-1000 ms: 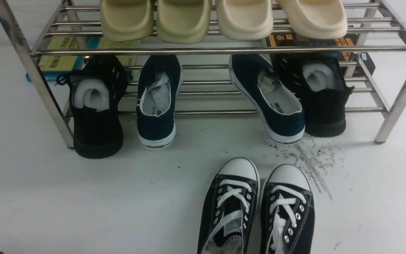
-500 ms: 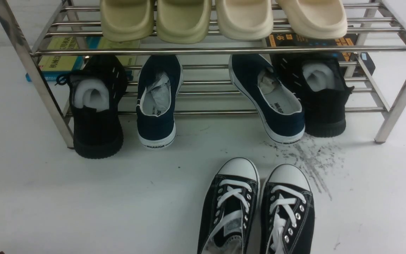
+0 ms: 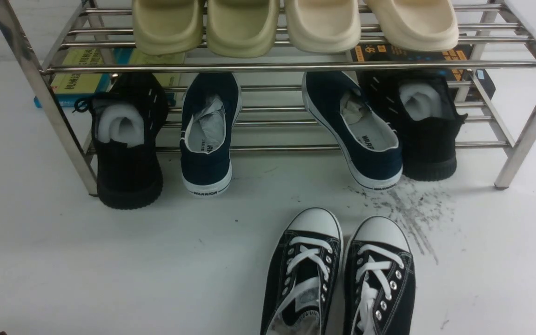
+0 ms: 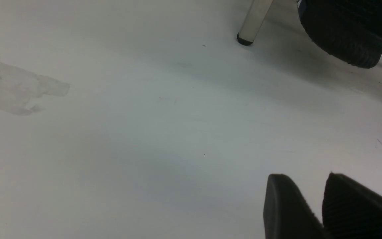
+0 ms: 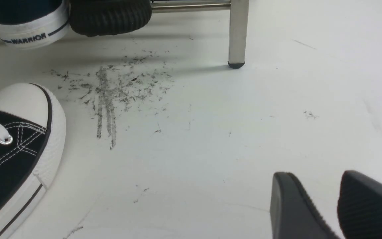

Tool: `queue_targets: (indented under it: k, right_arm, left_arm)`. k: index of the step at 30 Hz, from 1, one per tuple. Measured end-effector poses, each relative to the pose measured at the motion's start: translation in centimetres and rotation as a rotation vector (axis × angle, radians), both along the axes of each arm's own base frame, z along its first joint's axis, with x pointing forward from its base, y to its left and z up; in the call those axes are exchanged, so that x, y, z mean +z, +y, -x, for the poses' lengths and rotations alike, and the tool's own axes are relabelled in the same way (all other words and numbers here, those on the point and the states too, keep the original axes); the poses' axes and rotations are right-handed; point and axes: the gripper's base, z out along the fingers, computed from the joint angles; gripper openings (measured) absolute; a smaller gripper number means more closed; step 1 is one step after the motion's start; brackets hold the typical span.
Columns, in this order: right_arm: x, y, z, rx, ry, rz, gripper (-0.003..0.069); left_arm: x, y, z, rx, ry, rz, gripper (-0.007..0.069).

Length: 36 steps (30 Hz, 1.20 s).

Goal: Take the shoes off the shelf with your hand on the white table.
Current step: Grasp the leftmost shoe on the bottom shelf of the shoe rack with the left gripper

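On the lower tier of the shelf [image 3: 296,66] sit both navy shoes [image 3: 207,135], heels poking out over the white table [image 3: 110,260], between the black knit sneakers [image 3: 126,144]; left gripper [image 4: 322,202] and right gripper [image 5: 335,202] hover low, each slightly parted, holding nothing

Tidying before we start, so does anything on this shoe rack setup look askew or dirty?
Yes. The right navy slip-on sits angled, unlike the straight left navy slip-on, and dark scuff marks smear the white table just before it.
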Motion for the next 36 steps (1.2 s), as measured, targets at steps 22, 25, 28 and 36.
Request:
queue_targets:
  k: [22,25,28,36]
  right_arm:
    - [0.0,0.0,0.0,0.0,0.0,0.0,0.0237]
    - [0.0,0.0,0.0,0.0,0.0,0.0,0.0237]
    - [0.0,0.0,0.0,0.0,0.0,0.0,0.0237]
    - [0.0,0.0,0.0,0.0,0.0,0.0,0.0237]
  left_arm:
    - [0.0,0.0,0.0,0.0,-0.003,-0.004,0.0232]
    - [0.0,-0.1,0.0,0.006,-0.006,0.038,0.0232]
    - [0.0,-0.5,0.0,0.035,-0.01,0.278,0.0234]
    - [0.1,-1.9,0.0,0.13,0.046,0.967,0.0239]
